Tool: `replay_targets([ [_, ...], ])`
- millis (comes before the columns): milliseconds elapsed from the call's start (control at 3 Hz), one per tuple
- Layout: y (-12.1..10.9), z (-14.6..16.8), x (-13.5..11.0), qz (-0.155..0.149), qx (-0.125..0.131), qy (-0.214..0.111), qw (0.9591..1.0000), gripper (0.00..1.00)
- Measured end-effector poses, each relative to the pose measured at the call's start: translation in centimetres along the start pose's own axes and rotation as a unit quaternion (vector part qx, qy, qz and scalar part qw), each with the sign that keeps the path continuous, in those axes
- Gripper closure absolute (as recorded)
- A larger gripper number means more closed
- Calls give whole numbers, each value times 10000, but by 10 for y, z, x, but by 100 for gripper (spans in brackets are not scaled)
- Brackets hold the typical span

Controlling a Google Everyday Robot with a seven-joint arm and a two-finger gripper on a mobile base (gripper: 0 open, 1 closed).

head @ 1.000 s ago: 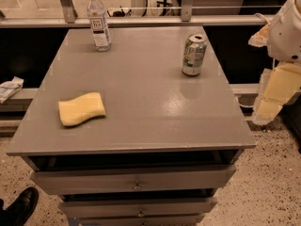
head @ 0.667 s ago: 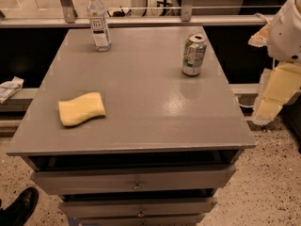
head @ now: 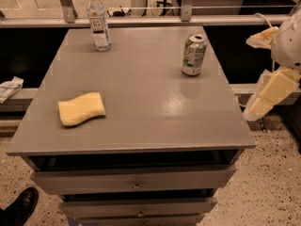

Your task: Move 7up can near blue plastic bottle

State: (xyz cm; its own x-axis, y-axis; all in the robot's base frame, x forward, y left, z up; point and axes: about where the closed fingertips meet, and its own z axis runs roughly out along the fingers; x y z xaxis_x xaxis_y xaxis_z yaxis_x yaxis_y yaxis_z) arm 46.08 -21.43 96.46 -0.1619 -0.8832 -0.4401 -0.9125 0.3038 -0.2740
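- Nearest you, at the bottom left of the frame, a black shoe [head: 21, 206] is showing on the speckled floor beside the grey drawer cabinet [head: 136, 179].
- A yellow sponge [head: 81, 108] is lying flat on the left side of the grey tabletop [head: 146, 121], clear of any line between the two task items.
- The gripper [head: 269, 94] is hanging at the right edge of the frame, about mid-height. It is off the table's right side and touching nothing. You cannot tell from this view whether it is open or closed, so check before you commit.
- The 7up can [head: 194, 54] is standing upright in the upper right of the tabletop, close to the table's right edge, with its long axis vertical.
- This is the relation your next move is turning on: the can is lying to the left of the gripper and a little higher in the frame, well apart from it. You are probably looking at a sideways reach in over the right edge, meeting the can on its upright side.
- The blue plastic bottle [head: 99, 21] is standing upright at the upper left, near the table's far corner.
- The can and bottle are sitting well apart, so the task is not yet begun. The carry will be running leftward and slightly toward the far edge.
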Motion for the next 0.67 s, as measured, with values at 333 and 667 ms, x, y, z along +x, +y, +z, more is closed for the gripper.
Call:
replay_targets([
  [333,-32,19,-8,295,170,-806,9962,0],
  [667,-73,34,-19,694,300,-1437,9867,0],
])
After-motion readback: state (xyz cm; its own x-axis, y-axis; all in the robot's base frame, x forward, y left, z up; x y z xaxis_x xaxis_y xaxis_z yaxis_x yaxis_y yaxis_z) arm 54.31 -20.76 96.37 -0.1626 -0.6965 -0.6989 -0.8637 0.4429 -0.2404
